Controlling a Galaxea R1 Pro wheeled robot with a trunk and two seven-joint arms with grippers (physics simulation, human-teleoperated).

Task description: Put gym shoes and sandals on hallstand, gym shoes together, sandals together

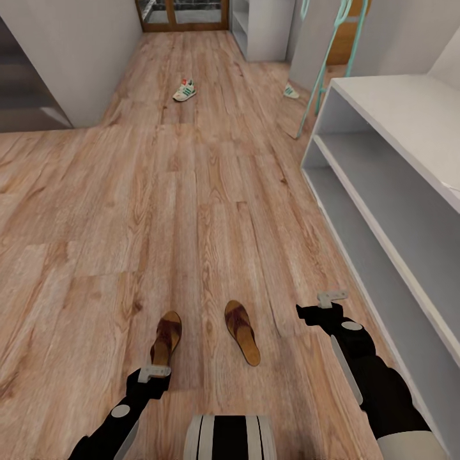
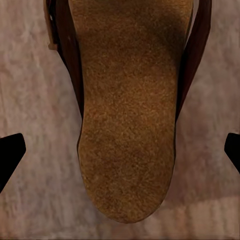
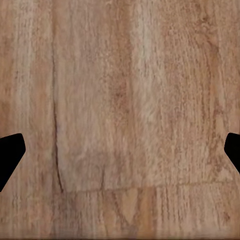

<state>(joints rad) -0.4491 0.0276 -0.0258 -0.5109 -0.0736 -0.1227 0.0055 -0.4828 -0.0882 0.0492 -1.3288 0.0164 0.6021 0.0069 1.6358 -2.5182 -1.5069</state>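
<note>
Two dark brown sandals lie on the wood corridor floor (image 1: 96, 211) just ahead of me, the left sandal (image 1: 167, 337) and the right sandal (image 1: 243, 332). My left gripper (image 1: 154, 372) hangs open over the left sandal's heel; in the left wrist view the tan insole (image 2: 127, 125) lies between the two spread fingertips (image 2: 10, 157). My right gripper (image 1: 332, 296) stands open over bare floor (image 3: 125, 100), between the right sandal and the hallstand (image 1: 409, 115). One white gym shoe (image 1: 184, 90) rests far down the corridor. A second gym shoe (image 1: 291, 92) shows by a leaning teal-framed panel.
The light-grey hallstand runs along the right side with open shelf tiers (image 1: 383, 191). The teal-framed panel (image 1: 319, 70) leans beyond its far end. A white shelf unit (image 1: 259, 25) and a glazed door (image 1: 182, 16) stand at the far end. A grey wall corner (image 1: 70, 57) juts in at left.
</note>
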